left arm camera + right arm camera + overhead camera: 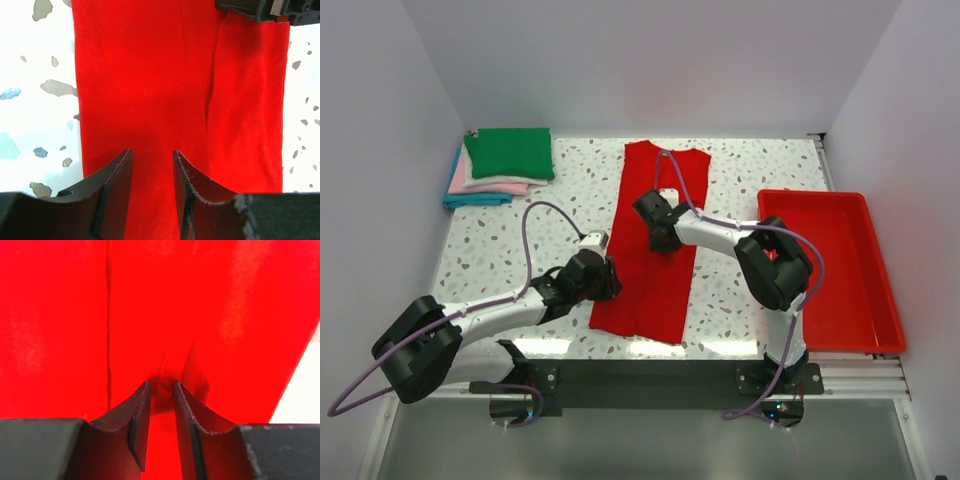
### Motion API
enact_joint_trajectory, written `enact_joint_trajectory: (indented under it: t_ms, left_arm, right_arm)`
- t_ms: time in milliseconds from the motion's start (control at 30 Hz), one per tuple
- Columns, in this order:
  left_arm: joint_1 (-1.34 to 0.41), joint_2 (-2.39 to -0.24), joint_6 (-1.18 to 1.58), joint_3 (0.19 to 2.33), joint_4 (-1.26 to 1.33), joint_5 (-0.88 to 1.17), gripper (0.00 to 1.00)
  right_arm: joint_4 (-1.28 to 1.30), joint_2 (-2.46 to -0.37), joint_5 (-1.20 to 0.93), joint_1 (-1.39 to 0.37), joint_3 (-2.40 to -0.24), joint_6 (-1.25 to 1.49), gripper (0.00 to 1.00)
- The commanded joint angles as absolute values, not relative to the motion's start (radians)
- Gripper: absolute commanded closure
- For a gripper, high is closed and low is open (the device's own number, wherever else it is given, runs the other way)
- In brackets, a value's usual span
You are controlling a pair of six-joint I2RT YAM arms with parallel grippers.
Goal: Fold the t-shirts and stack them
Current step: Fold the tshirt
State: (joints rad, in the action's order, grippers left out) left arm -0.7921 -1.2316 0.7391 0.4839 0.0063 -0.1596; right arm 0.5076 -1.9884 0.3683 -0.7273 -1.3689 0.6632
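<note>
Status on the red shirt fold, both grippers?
Left gripper open, low over the red t-shirt's near half. Right gripper narrow, cloth puckered between its tips, grip unclear. Shirt lies flat, folded lengthwise into a strip. Nothing else lying on it.

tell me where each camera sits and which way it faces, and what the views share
Top external: above and behind the arms, looking down on the table; both arms show, left gripper and right gripper at the red t-shirt.
Left wrist: on the left arm, looking along the shirt past its own fingers, which stand apart.
Right wrist: on the right arm, close over the shirt, its own fingers around a pucker of cloth.
Shared: all three show the red t-shirt; the left wrist view also catches the right gripper.
</note>
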Motion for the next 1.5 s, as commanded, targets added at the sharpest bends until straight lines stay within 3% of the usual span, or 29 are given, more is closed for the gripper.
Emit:
enact_joint_trajectory:
  t_ms: [0, 300, 433, 500, 900, 1300, 1333, 1467]
  left_arm:
    - [-0.785, -1.239, 0.724, 0.472, 0.063, -0.161, 0.58]
    - [-0.785, -1.243, 0.723, 0.466, 0.067, -0.160, 0.58]
    - [-0.782, -1.244, 0.723, 0.466, 0.069, -0.160, 0.58]
    - [-0.782, -1.244, 0.723, 0.465, 0.069, -0.158, 0.58]
    - [-0.781, -1.255, 0.726, 0.463, 0.078, -0.156, 0.58]
    - [-0.781, -1.256, 0.726, 0.462, 0.081, -0.153, 0.58]
    - [-0.781, -1.256, 0.726, 0.462, 0.081, -0.153, 0.58]
    - [-0.782, -1.252, 0.727, 0.463, 0.078, -0.150, 0.58]
  right_arm:
    - [0.488, -1.928, 0.373, -0.749, -1.365, 0.684, 0.70]
    - [0.518, -1.939, 0.425, -0.776, -1.365, 0.704, 0.78]
    - [0.531, -1.939, 0.437, -0.782, -1.371, 0.706, 0.96]
    - [0.535, -1.934, 0.445, -0.787, -1.373, 0.707, 1.00]
    - [0.511, -1.825, 0.397, -0.788, -1.338, 0.660, 1.00]
    - [0.497, -1.913, 0.311, -0.799, -1.358, 0.627, 1.00]
    - [0.492, -1.927, 0.308, -0.799, -1.361, 0.623, 0.97]
    - [0.518, -1.930, 0.307, -0.801, -1.391, 0.603, 0.60]
